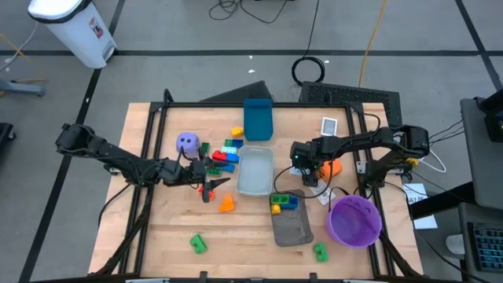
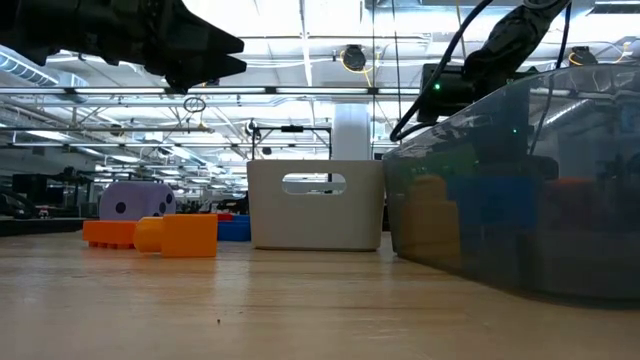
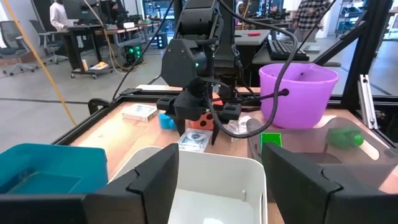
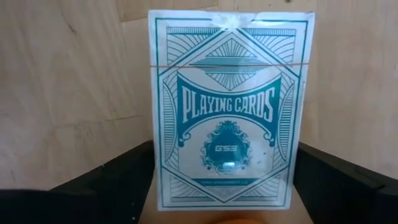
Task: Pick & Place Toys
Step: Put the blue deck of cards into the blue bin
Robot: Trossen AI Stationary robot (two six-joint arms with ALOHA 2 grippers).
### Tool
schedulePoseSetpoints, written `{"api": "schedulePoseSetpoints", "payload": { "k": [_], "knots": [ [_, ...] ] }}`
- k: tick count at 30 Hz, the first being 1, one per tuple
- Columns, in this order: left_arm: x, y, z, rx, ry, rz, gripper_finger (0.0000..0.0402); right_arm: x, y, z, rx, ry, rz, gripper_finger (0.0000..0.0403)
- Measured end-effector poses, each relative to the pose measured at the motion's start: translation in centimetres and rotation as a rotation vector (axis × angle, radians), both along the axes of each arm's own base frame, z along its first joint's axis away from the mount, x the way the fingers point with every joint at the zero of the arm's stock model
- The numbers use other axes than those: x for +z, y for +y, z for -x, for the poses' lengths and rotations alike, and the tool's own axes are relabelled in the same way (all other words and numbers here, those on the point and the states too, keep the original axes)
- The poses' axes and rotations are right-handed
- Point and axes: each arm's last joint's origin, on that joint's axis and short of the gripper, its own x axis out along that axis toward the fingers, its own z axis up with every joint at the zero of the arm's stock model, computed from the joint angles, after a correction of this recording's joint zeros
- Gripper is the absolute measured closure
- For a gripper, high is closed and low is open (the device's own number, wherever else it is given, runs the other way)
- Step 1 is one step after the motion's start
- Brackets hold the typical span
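My left gripper (image 1: 214, 181) is open and empty, raised just left of the white tray (image 1: 255, 171); its fingers frame the tray's rim in the left wrist view (image 3: 221, 180). Near it lie the purple die (image 1: 187, 143), a cluster of bricks (image 1: 225, 154), a red brick (image 1: 208, 191) and an orange brick (image 1: 226, 203). My right gripper (image 1: 306, 171) is open, pointing down over a pack of playing cards (image 4: 229, 106) that lies flat on the table. The orange die (image 1: 331, 167) sits right beside it and shows behind its fingers (image 3: 200, 121).
A grey tray (image 1: 292, 228) holds yellow, blue and green bricks (image 1: 283, 202). The purple bowl (image 1: 354, 220) stands at the near right and a teal tray (image 1: 258, 118) at the far middle. Green bricks (image 1: 197, 244) (image 1: 320, 251) lie near the front edge. A second card pack (image 1: 328, 126) lies at the far right.
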Motion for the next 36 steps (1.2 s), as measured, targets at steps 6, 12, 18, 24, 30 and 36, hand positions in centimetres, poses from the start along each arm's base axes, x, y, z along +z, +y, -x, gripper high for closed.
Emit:
{"api": "schedulePoseSetpoints", "payload": {
  "k": [6,12,18,24,30,36],
  "knots": [
    [0.0,0.0,0.0,0.000,-0.001,0.002,0.0165,0.0,0.0,0.0,0.010,-0.001,0.010,0.0100],
    [0.0,0.0,0.0,0.000,-0.001,0.004,0.0165,0.0,-0.1,0.0,0.015,0.001,0.017,0.0086],
    [0.0,0.0,0.0,0.000,-0.002,0.004,0.0165,0.8,-0.3,-0.3,0.007,0.001,0.050,0.0100],
    [0.0,0.0,0.0,0.000,-0.004,0.010,0.0165,2.5,-0.6,-1.3,0.003,-0.034,0.056,0.0090],
    [0.0,0.0,0.0,0.000,-0.004,0.012,0.0165,4.4,-0.9,-2.0,0.011,-0.025,0.095,0.0095],
    [0.0,0.0,0.0,0.000,-0.004,0.015,0.0165,6.9,-1.2,-2.9,0.001,-0.046,0.095,0.0095]
  ]
}}
